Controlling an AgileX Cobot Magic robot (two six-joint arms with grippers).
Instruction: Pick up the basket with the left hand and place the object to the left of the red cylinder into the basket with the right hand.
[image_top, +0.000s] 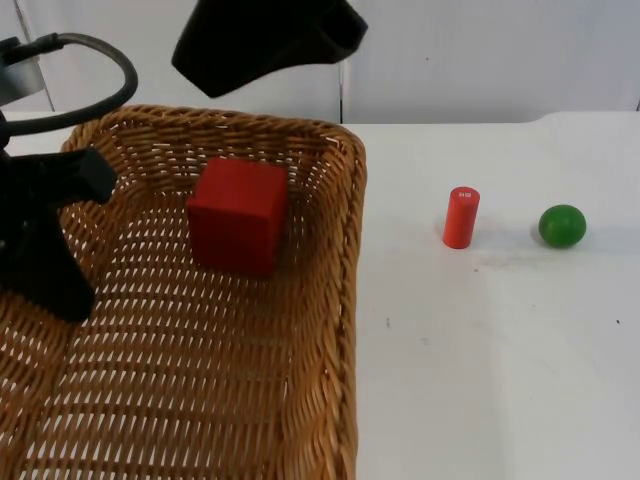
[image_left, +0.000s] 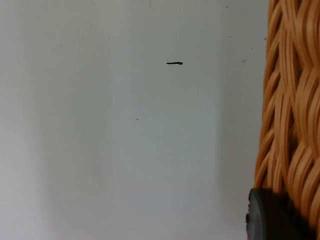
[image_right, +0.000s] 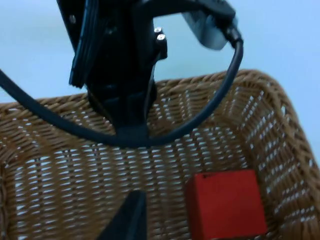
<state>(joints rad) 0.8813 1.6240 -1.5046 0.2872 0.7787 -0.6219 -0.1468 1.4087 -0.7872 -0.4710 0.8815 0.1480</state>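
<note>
A wicker basket (image_top: 330, 300) looms large at the left of the top view. My left gripper (image_top: 45, 270) is shut on its left rim. The left wrist view has the woven wall (image_left: 295, 100) beside a black fingertip (image_left: 270, 217). A red cube (image_top: 238, 213) lies inside the basket near its far wall, and the right wrist view has the cube (image_right: 225, 210) too. My right gripper (image_top: 270, 45) hangs above the basket's far rim, open and holding nothing; one fingertip (image_right: 127, 220) is apart from the cube. The red cylinder (image_top: 461, 217) stands upright on the table to the right of the basket.
A green ball (image_top: 562, 226) rests on the white table (image_top: 480, 380) just right of the cylinder. The grey partition wall (image_top: 480, 50) closes off the far edge. The left arm (image_right: 120, 75) rises over the basket's side in the right wrist view.
</note>
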